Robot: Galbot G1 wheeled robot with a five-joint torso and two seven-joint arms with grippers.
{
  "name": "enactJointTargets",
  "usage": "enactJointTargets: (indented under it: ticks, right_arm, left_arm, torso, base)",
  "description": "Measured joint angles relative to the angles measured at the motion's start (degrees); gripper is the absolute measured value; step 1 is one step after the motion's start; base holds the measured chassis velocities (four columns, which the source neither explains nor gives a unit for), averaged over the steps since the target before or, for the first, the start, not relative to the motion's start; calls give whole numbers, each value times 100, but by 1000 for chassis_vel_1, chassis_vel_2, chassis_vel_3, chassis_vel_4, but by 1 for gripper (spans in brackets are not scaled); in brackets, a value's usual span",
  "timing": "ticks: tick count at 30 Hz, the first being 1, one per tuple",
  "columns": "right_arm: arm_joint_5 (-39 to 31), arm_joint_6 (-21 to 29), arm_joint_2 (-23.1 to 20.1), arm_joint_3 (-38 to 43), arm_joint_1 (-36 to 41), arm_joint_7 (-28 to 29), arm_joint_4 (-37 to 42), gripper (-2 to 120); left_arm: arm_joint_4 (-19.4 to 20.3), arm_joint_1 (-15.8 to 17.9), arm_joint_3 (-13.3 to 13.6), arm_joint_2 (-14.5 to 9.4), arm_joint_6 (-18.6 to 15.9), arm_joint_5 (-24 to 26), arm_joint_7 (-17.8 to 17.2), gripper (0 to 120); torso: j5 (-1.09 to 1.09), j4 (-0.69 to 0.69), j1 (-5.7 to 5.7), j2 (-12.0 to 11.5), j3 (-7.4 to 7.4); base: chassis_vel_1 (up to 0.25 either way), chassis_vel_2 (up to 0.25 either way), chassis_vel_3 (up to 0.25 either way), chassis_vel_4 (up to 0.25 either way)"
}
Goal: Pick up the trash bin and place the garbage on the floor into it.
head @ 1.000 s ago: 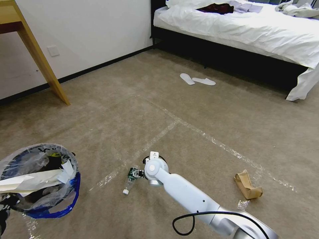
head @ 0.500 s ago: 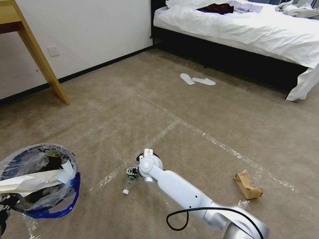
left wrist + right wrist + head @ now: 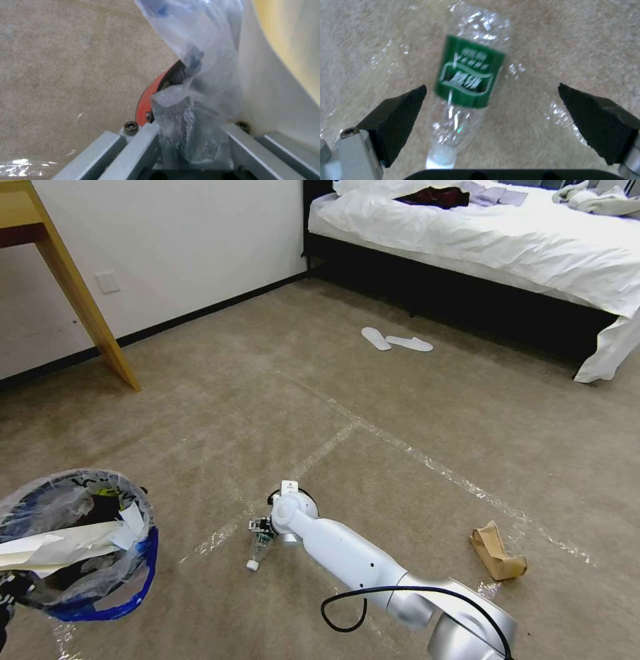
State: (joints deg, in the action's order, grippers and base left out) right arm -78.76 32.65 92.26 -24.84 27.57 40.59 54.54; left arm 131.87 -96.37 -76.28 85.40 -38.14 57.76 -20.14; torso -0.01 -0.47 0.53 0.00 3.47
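Observation:
The trash bin (image 3: 73,543), lined with a crinkly clear bag edged in blue, hangs at the lower left above the floor (image 3: 200,413) with white paper inside. In the left wrist view my left gripper (image 3: 190,140) is shut on a fold of the bag. One piece of garbage, a crushed clear bottle (image 3: 257,547) with a green label, lies on the carpet. My right gripper (image 3: 260,527) is low over it. The right wrist view shows the gripper (image 3: 491,86) open, black fingertips either side of the bottle (image 3: 466,82), apart from it.
A crumpled brown paper bag (image 3: 497,553) lies on the carpet to the right. Shiny tape lines (image 3: 413,453) cross the floor. Two white slippers (image 3: 393,340) lie before the bed (image 3: 500,247) at the back right. A wooden table leg (image 3: 80,293) stands at the back left.
My right arm has swung left, bringing its gripper further over the bottle. The bin and the left arm have stayed where they were.

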Motion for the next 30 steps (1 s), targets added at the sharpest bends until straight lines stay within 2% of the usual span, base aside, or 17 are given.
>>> enactJointTargets:
  ticks: [11,30]
  right_arm:
    - [201,-88,-5,262,-125,-356,-405,100]
    - [128,-57,-11,217,8,-408,-343,100]
  left_arm:
    - [125,-56,-9,17,0,22,0,0]
    - [185,-52,58,55,-2,13,-7,0]
  torso:
    - [0,0,0,0,0]
    - [0,0,0,0,0]
  base:
    - [0,0,0,0]
    - [0,0,0,0]
